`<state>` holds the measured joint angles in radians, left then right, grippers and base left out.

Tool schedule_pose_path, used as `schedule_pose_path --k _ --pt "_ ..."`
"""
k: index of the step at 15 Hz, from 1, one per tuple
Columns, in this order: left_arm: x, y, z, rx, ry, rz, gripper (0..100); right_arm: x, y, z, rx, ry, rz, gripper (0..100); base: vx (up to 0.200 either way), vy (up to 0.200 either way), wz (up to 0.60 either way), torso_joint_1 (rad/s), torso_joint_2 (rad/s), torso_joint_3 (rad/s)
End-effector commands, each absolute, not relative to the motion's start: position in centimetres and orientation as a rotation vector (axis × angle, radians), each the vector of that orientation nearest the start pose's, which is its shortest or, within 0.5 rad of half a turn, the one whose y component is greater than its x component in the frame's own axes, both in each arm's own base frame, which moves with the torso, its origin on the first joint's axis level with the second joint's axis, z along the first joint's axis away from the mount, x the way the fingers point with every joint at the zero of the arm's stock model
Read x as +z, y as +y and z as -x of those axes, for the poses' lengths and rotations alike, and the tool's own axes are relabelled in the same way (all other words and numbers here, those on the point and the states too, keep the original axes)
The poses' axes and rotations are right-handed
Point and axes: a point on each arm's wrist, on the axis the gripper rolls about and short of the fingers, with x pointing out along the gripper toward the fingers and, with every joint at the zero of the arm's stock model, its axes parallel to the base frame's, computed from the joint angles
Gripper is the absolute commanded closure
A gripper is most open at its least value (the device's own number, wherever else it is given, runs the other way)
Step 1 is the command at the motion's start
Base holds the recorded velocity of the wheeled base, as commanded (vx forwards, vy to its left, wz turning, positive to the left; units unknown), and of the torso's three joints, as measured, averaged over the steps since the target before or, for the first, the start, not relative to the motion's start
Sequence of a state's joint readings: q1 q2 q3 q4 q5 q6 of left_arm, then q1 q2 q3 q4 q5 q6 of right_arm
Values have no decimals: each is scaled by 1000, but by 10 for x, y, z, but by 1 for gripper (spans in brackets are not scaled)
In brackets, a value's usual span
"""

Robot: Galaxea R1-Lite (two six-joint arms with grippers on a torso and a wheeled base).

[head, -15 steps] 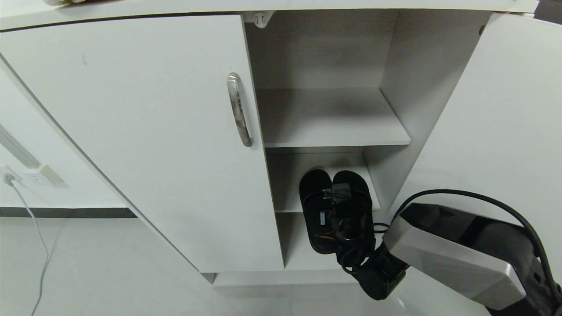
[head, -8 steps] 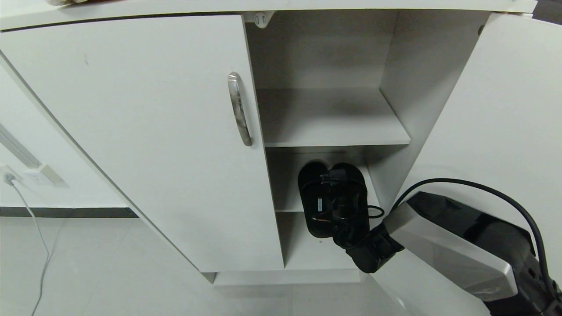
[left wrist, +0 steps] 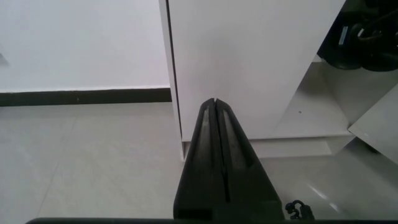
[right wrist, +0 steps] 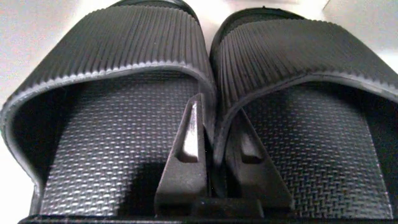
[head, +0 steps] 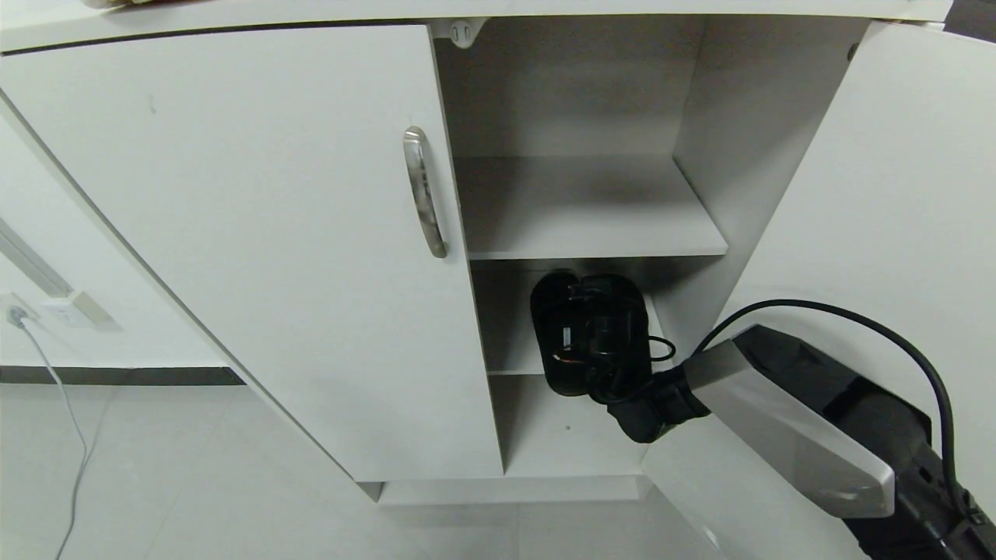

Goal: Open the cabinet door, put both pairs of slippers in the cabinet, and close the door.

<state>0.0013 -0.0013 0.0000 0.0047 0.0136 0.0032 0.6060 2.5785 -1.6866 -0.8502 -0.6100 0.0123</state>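
door (head: 895,194): open, done.
black slippers (head: 591,334): at middle shelf (head: 507,342), right gripper (right wrist: 214,118) pinching their inner edges.
left gripper (left wrist: 214,109): closed, empty.
to do: second pair, shutting door.

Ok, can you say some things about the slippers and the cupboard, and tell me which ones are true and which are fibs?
1. The right gripper pinches the black slippers together by their inner sides. True.
2. The slippers lie on the floor. False: they are held up inside the cabinet opening, at the middle shelf.
3. The right cabinet door stands open. True.
4. The left door is open too. False: it is shut.
5. The left gripper holds a slipper. False: it is shut on nothing, pointing at the cabinet.
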Motion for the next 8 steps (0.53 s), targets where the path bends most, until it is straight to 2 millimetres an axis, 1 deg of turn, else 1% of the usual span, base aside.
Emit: schedule_pose_path --k 1,3,4,7,8 --pt "75 0 23 15 5 -3 100 69 290 -451 -17 -3 -14 100 0 0 0 0 0 0" --pt "75 0 23 15 5 -3 100 74 293 -457 -18 -20 -26 100 0 0 0 0 0 0" --pt "75 0 23 15 5 -3 100 81 294 -459 -18 -30 -33 100 0 0 0 0 0 0" --pt "75 0 23 15 5 -3 100 79 294 -460 -20 -20 -28 100 0 0 0 0 0 0" --pt "75 0 23 15 5 -3 100 75 294 -460 -20 -14 -31 100 0 0 0 0 0 0"
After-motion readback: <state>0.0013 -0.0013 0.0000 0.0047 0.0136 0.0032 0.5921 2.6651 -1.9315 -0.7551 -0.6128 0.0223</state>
